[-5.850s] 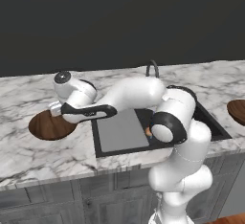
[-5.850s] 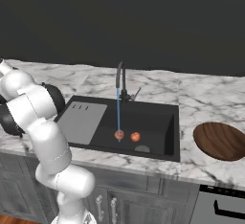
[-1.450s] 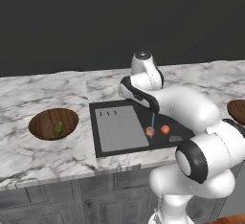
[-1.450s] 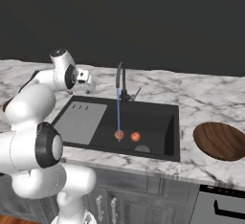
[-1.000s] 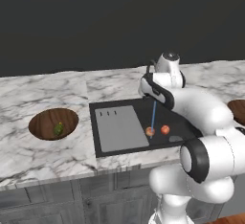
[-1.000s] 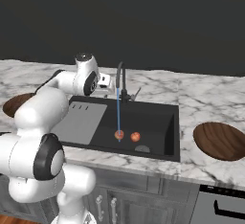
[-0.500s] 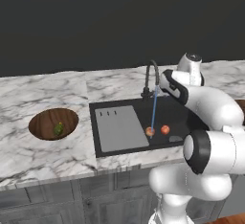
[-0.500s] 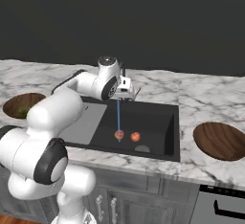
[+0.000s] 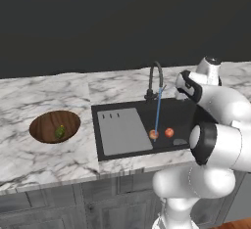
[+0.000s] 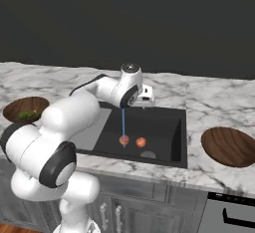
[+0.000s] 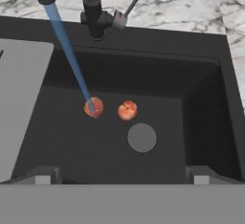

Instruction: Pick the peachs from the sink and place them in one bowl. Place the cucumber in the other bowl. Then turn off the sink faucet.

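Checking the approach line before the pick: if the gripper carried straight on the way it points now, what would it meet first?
Probably the right-hand peach in the sink, near the round grey drain. In the hand view the gripper aims into the basin, with only the left-hand peach off that line; depth is hard to judge.

- White-grey marble counter (image 9: pixel 44 96) runs the full width here, dark veins all over it, and it carries on past the right side in the right base view.
- Behind it, a plain dark wall (image 9: pixel 98 22), flat and featureless.
- Below the counter edge, grey cabinet fronts (image 9: pixel 73 203); two small metal handles (image 10: pixel 102 209) show on the doors in the right base view.
- Far lower right of that view, a grey appliance front (image 10: pixel 234 214) with a dark bar handle.
- A thin blue stream of water (image 11: pixel 72 60) slants down, straight and unbroken.
- A round grey drain disc (image 11: pixel 141 137) lies flat, just beside where the stream lands.
- A sliver of reddish wooden floor (image 9: pixel 235 223) sits at the bottom corner.
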You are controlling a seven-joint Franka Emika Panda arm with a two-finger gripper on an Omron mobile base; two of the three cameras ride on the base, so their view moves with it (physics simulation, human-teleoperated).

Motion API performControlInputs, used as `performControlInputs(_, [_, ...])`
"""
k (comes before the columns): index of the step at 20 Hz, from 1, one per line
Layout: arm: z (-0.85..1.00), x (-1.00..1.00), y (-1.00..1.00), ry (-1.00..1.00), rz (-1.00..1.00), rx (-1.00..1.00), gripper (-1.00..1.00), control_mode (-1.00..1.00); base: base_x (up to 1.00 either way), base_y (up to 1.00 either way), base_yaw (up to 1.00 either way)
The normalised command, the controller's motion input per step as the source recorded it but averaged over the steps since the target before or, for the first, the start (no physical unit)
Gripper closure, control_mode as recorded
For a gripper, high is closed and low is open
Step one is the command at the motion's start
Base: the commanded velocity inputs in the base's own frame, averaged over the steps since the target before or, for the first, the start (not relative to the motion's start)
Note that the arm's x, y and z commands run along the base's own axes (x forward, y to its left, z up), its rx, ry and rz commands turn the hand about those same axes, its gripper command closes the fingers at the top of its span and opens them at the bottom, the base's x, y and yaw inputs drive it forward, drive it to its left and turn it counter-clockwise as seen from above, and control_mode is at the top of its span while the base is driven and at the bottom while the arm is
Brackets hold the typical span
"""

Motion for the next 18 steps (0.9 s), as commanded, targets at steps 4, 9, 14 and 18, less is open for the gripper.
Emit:
performControlInputs(4, [-0.31,0.0,-0.33,0.1,0.05,0.0,-1.0,-1.0,0.0,0.0,0.0])
performControlInputs(9, [-0.37,0.02,-0.23,0.09,0.09,0.01,-1.0,-1.0,0.0,0.0,0.0])
performControlInputs(14, [-0.42,0.05,-0.18,0.06,0.12,0.03,-1.0,-1.0,0.0,0.0,0.0])
performControlInputs(18, [-0.34,0.1,-0.01,0.01,0.06,0.01,-1.0,-1.0,0.0,0.0,0.0])
